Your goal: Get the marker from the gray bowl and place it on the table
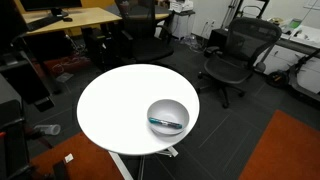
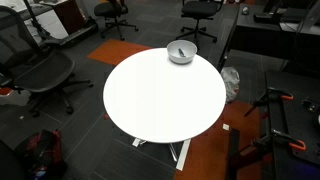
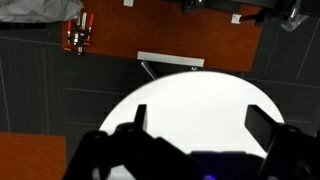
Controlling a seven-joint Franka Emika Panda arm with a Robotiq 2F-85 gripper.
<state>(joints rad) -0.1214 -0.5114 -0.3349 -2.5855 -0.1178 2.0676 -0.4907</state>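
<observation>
The gray bowl point(image 1: 167, 116) sits near the edge of the round white table point(image 1: 115, 105). The dark teal-blue marker point(image 1: 166, 123) lies inside it. In the other exterior view the bowl point(image 2: 181, 52) is at the far edge of the table point(image 2: 160, 100), and the marker shows only as a dark streak in it. The arm is seen at the edge of each exterior view. In the wrist view my gripper point(image 3: 200, 122) is open and empty, its two dark fingers spread wide high above the white tabletop point(image 3: 195, 100). The bowl is out of the wrist view.
Black office chairs point(image 1: 232, 55) and wooden desks point(image 1: 75, 20) stand round the table. An orange-brown carpet patch point(image 1: 285, 150) lies on the floor. More chairs point(image 2: 40, 75) and a dark cabinet point(image 2: 265, 35) are nearby. A white pedestal base point(image 3: 170, 62) shows below.
</observation>
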